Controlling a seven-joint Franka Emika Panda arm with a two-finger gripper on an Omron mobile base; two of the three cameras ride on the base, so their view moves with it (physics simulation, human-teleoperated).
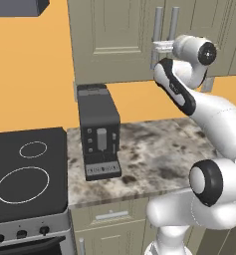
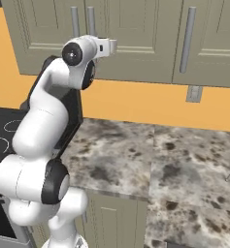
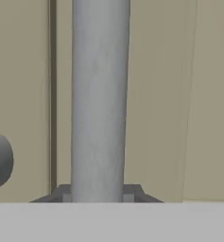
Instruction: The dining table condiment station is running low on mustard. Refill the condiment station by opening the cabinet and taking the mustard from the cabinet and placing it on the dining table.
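The gripper (image 3: 98,196) has closed on the cabinet's (image 1: 109,45) silver handle (image 3: 100,99), at six o'clock in the hand view. That bar looks rigid and smooth, so the low hold may slip; the door should swing lightly. The mustard is presumably behind the shut doors.

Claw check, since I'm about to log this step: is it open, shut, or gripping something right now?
Claw: shut on the cabinet door handle, one fingertip on each side of the silver bar.
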